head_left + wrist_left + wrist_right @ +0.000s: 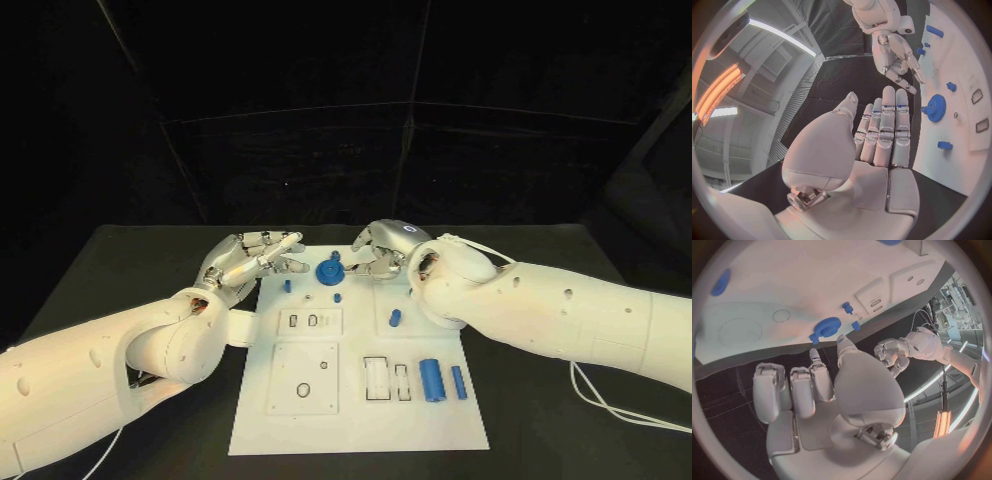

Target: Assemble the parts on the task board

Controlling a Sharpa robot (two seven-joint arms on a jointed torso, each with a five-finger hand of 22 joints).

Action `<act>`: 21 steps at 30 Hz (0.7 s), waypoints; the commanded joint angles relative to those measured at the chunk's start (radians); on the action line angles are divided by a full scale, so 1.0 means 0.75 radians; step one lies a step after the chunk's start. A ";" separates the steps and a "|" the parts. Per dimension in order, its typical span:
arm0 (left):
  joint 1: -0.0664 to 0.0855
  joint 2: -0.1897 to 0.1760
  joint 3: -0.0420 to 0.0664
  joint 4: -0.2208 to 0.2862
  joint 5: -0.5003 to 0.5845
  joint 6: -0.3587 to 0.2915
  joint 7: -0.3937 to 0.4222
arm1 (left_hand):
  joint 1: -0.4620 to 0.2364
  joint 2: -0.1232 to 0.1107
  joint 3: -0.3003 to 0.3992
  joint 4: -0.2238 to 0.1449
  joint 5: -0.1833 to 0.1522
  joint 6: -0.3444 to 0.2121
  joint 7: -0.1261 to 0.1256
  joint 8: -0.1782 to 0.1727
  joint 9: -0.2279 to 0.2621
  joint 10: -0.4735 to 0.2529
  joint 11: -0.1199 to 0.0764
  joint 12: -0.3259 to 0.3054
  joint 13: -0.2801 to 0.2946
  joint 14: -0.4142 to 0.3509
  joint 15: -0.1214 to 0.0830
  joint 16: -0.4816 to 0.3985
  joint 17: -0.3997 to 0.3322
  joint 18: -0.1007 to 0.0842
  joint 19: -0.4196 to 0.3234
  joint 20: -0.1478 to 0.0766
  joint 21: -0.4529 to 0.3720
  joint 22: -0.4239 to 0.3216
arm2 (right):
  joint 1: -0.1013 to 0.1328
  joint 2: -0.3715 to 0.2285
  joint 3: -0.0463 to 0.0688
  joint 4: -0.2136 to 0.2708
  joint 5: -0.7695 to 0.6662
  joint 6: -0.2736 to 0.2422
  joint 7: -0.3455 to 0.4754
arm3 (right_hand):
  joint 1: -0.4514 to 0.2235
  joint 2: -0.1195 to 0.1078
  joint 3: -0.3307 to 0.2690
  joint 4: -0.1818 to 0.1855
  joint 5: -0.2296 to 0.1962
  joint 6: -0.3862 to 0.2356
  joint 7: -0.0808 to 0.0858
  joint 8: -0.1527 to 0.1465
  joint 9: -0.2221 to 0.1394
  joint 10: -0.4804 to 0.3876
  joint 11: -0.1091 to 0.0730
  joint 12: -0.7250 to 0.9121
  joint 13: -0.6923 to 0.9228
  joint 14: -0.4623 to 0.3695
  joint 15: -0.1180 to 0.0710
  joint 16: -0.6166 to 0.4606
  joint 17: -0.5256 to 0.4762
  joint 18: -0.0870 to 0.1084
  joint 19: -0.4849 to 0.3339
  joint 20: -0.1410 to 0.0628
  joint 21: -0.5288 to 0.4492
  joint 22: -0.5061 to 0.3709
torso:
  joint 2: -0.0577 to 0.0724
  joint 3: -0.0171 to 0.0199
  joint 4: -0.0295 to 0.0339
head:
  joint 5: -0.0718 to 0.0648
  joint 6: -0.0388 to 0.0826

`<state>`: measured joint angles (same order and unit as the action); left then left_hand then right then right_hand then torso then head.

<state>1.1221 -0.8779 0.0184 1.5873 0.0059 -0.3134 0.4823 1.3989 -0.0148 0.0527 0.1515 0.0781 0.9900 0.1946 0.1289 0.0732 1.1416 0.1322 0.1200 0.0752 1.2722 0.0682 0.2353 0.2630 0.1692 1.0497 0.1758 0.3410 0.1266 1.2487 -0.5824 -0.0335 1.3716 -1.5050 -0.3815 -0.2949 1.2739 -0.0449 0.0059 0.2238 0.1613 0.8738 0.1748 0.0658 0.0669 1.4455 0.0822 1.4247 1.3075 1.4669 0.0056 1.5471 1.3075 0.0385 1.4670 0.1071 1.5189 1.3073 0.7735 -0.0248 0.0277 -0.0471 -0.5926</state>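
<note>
The white task board (361, 410) lies in the middle of the black table. A blue gear (330, 268) (935, 107) (825, 327) stands near the board's far edge. My left hand (257, 258) (879, 145) hovers at the board's far left corner with its fingers stretched out straight, holding nothing. My right hand (378, 250) (817, 390) is just right of the gear, fingers loosely bent above the board and empty; the left wrist view shows this right hand (895, 55) beyond the gear. Small blue pegs (287, 285) (338, 297) stand near the gear.
Another small blue piece (395, 318) lies mid-board, and two blue cylinders (431, 378) (459, 383) lie at the board's right side beside a rectangular slot (376, 378). Recessed plates with holes (306, 378) sit on the board's left half. Black table (144, 270) surrounds the board.
</note>
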 commanded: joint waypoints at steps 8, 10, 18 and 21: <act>0.002 -0.007 0.001 -0.004 -0.002 0.013 0.010 | 0.006 0.012 -0.001 -0.010 0.001 0.007 0.005 -0.006 -0.001 0.007 0.000 -0.006 0.002 -0.007 0.002 -0.006 0.004 0.018 -0.001 0.006 -0.008 -0.003 | 0.020 -0.297 0.000 0.139 0.360 -0.052 0.332 | 0.208 0.027 0.014 -0.122 -0.002 0.049 -0.008 0.019 0.010 -0.015 -0.002 -0.023 0.109 0.121 -0.001 -0.001 0.270 -0.012 0.052 0.006 -0.002 0.168 | -0.014 0.0097 -0.0343 | -0.007 0.012; 0.002 -0.003 0.001 -0.004 -0.002 0.014 0.010 | 0.008 0.012 -0.001 -0.011 0.001 0.007 0.005 -0.006 -0.001 0.007 -0.001 -0.006 0.002 -0.007 0.002 -0.007 0.005 0.018 -0.001 0.006 -0.008 -0.003 | 0.021 -0.329 0.000 0.137 0.387 -0.046 0.379 | 0.227 0.021 0.014 -0.140 0.021 0.058 -0.009 0.021 0.010 -0.012 -0.003 -0.020 0.113 0.123 -0.002 0.004 0.283 -0.012 0.052 0.005 -0.002 0.168 | -0.016 0.0107 -0.0370 | -0.009 0.017; 0.002 0.015 0.001 -0.010 -0.002 0.022 0.008 | 0.016 0.013 0.001 -0.017 0.001 0.008 0.004 -0.006 -0.001 0.008 -0.001 -0.008 0.002 -0.008 0.001 -0.008 0.009 0.019 -0.001 0.006 -0.009 -0.004 | 0.021 -0.375 -0.001 0.043 0.446 0.004 0.486 | 0.246 0.004 0.006 -0.167 0.048 0.051 -0.008 0.011 0.005 -0.015 -0.002 -0.027 0.107 0.127 -0.002 0.011 0.300 -0.010 0.049 0.004 -0.005 0.159 | -0.014 0.0141 -0.0391 | -0.019 0.018; 0.002 0.020 0.001 -0.014 -0.002 0.025 0.008 | 0.016 0.013 0.001 -0.017 0.001 0.008 0.004 -0.006 -0.001 0.008 -0.001 -0.008 0.002 -0.008 0.001 -0.008 0.009 0.019 -0.001 0.006 -0.009 -0.004 | 0.014 -0.369 -0.001 -0.007 0.453 0.030 0.507 | 0.253 0.002 0.005 -0.176 0.058 0.046 -0.008 0.007 0.004 -0.017 -0.002 -0.029 0.106 0.129 -0.002 0.013 0.306 -0.010 0.048 0.004 -0.006 0.157 | -0.015 0.0131 -0.0329 | -0.024 0.013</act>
<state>1.1221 -0.8647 0.0185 1.5772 0.0060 -0.3108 0.4818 1.4036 -0.0101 0.0527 0.1459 0.0781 0.9899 0.1946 0.1289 0.0731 1.1416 0.1322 0.1201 0.0752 1.2722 0.0681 0.2353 0.2682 0.1691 1.0497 0.1759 0.3410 0.1246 1.2603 -0.8615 -0.0347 1.3755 -1.2057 -0.3978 0.0186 1.4546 -0.0459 0.0101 0.0965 0.2003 0.9140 0.1678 0.0773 0.0709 1.4361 0.0839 1.4085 1.3077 1.4668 0.0055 1.5509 1.3074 0.0383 1.4670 0.1070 1.5189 1.3073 0.7620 -0.0138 -0.0005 -0.0625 -0.5812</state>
